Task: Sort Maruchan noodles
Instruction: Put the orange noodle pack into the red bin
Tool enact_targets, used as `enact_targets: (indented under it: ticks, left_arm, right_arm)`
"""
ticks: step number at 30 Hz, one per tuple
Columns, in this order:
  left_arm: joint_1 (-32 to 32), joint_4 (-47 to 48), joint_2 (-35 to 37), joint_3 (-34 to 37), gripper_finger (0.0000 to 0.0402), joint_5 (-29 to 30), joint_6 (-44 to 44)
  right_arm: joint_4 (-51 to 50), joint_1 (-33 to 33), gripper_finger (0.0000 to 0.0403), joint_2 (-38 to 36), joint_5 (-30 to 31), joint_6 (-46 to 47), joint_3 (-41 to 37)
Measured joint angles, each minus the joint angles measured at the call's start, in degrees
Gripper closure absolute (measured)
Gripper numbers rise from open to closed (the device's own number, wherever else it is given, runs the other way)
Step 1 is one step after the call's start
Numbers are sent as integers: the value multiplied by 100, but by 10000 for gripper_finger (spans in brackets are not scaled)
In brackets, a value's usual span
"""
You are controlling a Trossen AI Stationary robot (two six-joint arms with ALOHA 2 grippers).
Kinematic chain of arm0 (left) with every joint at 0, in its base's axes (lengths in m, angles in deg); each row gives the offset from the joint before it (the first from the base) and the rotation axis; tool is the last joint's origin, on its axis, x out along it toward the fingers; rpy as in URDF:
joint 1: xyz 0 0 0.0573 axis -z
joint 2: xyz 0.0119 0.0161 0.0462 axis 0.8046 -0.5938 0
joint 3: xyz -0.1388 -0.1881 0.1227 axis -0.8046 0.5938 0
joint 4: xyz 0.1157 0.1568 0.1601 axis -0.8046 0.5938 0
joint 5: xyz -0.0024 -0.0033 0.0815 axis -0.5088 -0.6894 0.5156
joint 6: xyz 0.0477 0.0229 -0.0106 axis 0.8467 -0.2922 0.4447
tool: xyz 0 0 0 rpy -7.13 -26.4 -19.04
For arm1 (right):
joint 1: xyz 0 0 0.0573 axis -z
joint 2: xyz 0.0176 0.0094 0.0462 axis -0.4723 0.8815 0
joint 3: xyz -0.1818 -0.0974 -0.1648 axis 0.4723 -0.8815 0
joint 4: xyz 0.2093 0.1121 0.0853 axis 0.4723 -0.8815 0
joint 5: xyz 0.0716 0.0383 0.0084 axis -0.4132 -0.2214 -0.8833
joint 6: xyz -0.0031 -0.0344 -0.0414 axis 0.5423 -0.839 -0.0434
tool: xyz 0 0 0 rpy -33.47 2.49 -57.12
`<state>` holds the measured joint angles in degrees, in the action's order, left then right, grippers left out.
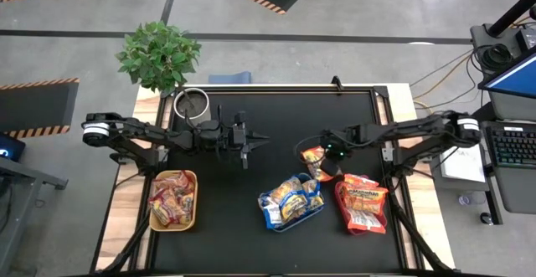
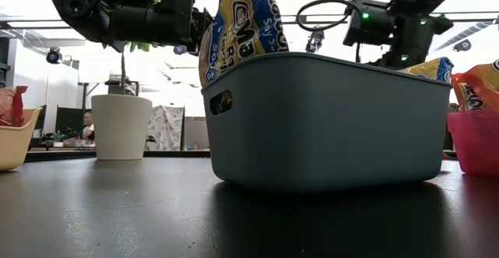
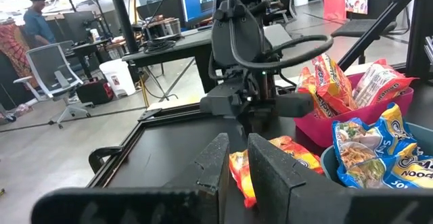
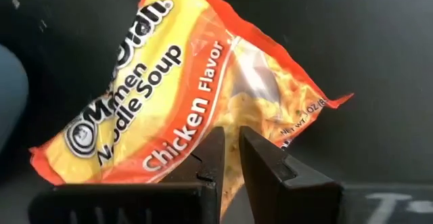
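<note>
One orange packet [image 4: 183, 95] is left loose on the black bench [image 1: 243, 235], just beside the blue tray [image 1: 270, 219] and the red tray [image 1: 340, 195]. The right pincer [image 1: 322, 153] is right over it, fingers nearly closed; the right wrist view shows the tips over the wrapper's face, but I cannot tell whether any film is caught between them. The left pincer [image 1: 261, 141] hangs mid-bench, shut on nothing.

The other packets are sorted: maroon ones in the yellow tray [image 1: 194, 195], blue-and-yellow ones [image 1: 291, 200] heaped in the blue tray, orange ones [image 1: 363, 203] in the red tray.

The loose packet looks light: thin, glossy, crinkly film around a flat brittle noodle block. I judge the film slippery and apt to slide on the mat, and the block likely to crack under a hard squeeze. The best hold is probably the flat crimped seam at either end, or a corner lifted off the mat. The trays are smooth moulded plastic with rounded corners.
</note>
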<state>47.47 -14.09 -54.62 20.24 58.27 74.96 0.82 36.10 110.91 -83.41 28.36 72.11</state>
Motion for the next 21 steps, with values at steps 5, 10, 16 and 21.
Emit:
enact_targets:
  ticks: [5,10,16,21]
  left_arm:
    - [0,32,0,0,361,-2,0]
    - [0,32,0,0,361,-2,0]
    - [0,120,0,3,361,-1,0]
    - [2,334,-58,7,361,209,-39]
  right_arm:
    - [958,0,365,546,323,-87,155]
    - [2481,126,365,880,728,-215,473]
    - [2513,188,365,773,460,-758,897]
    - [2429,188,365,451,126,-920,856]
